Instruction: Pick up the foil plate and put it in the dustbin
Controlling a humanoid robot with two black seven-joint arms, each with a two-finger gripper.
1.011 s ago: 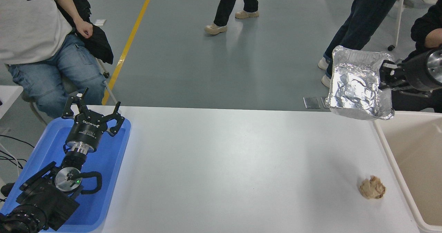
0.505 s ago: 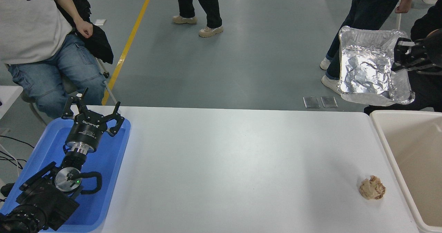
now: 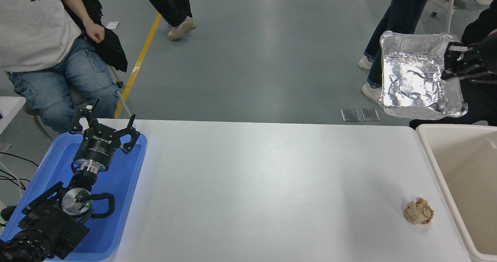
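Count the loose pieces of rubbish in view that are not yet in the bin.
2: the shiny crinkled foil plate, held in the right claw above the table's far right corner, and the small crumpled brown paper ball on the white table.

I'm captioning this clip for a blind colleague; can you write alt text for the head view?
The right gripper holds a crinkled foil plate by its edge, raised in the air beyond the far rim of the cream dustbin. On the white table lies a crumpled brown paper ball; the left gripper sits open over a blue tray.

One high camera on the robot's side looks forward and down over the white table (image 3: 264, 184).
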